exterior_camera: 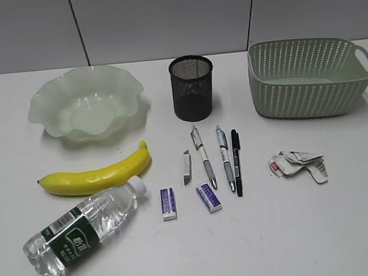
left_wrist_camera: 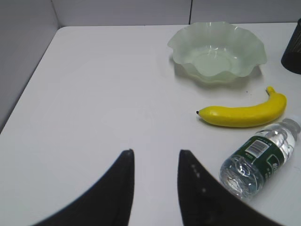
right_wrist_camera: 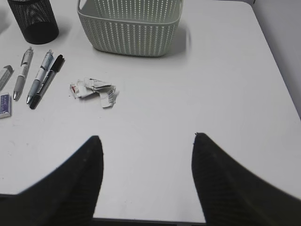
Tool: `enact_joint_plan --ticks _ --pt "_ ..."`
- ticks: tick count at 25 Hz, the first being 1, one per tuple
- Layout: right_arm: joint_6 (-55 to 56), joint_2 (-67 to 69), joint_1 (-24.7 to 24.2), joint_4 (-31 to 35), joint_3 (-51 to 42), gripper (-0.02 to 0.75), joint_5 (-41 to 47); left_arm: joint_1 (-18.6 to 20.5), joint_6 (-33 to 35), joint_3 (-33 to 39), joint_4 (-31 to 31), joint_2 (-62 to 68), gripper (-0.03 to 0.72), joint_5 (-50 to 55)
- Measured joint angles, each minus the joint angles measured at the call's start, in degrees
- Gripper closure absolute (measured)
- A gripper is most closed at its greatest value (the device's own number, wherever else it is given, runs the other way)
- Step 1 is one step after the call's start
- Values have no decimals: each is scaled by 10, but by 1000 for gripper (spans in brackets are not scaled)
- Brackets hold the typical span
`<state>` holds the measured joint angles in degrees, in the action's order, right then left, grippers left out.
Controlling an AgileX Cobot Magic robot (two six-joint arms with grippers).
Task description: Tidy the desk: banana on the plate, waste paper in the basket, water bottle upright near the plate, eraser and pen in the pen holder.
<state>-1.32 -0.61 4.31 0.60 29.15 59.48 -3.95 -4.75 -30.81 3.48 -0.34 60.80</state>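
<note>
Black jaws of the left gripper (left_wrist_camera: 155,157) stand apart over bare desk (left_wrist_camera: 103,94), holding nothing; the right gripper (right_wrist_camera: 146,141) gapes wider. Beyond lie banana (exterior_camera: 99,175), toppled water bottle (exterior_camera: 85,229), pens, erasers, waste paper (exterior_camera: 297,165).

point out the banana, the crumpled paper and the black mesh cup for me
banana (exterior_camera: 99,174), exterior view, middle of its yellow body
crumpled paper (right_wrist_camera: 94,89), right wrist view, centre of the wad
black mesh cup (exterior_camera: 192,90), exterior view, front of its mesh wall
</note>
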Motion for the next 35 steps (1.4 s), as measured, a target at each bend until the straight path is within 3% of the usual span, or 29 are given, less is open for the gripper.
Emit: enact_joint_plan --ticks 35 --pt "0 0 0 0 0 262 0 0 0 -5 0 1 448 -15"
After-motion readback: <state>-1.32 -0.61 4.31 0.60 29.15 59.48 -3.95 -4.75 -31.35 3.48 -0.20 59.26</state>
